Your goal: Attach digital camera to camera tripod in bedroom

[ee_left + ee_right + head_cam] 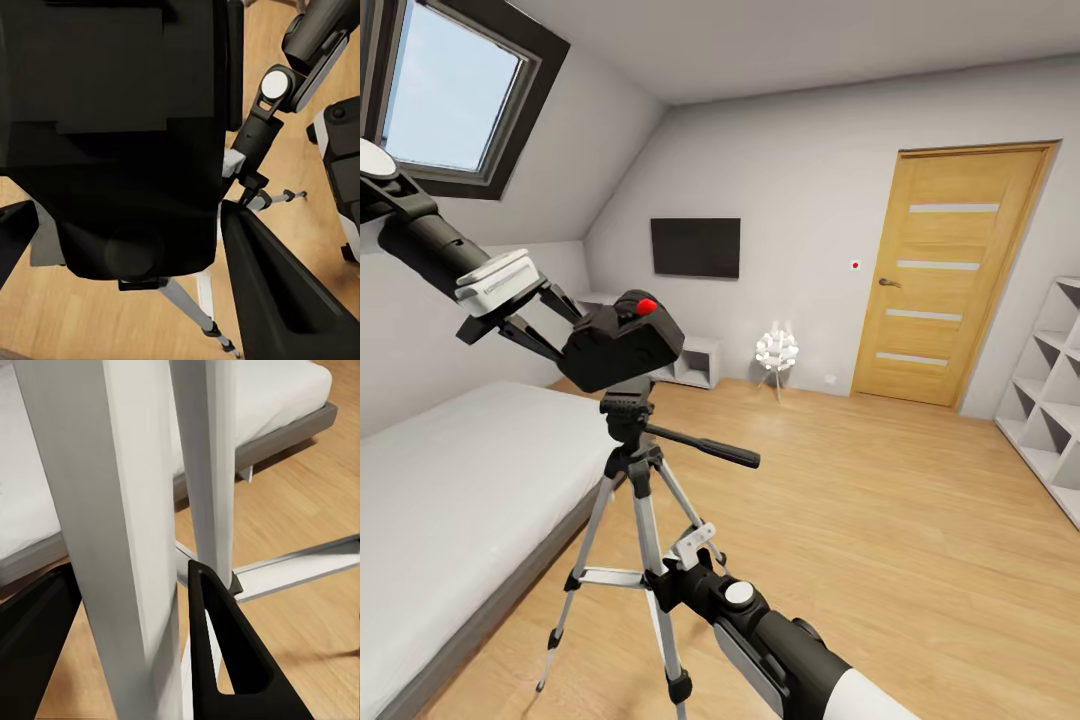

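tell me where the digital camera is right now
In the head view the digital camera is left of centre, held in the left gripper just above the camera tripod head, beside the bed.

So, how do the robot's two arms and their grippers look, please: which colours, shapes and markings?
Both arms are black tubes. The left arm carries a white block with small, unreadable lettering near its wrist. The right arm has a round white cap at one joint and a white section nearer the body. The left gripper and right gripper have flat, black, wedge-shaped fingers; one shows a slot.
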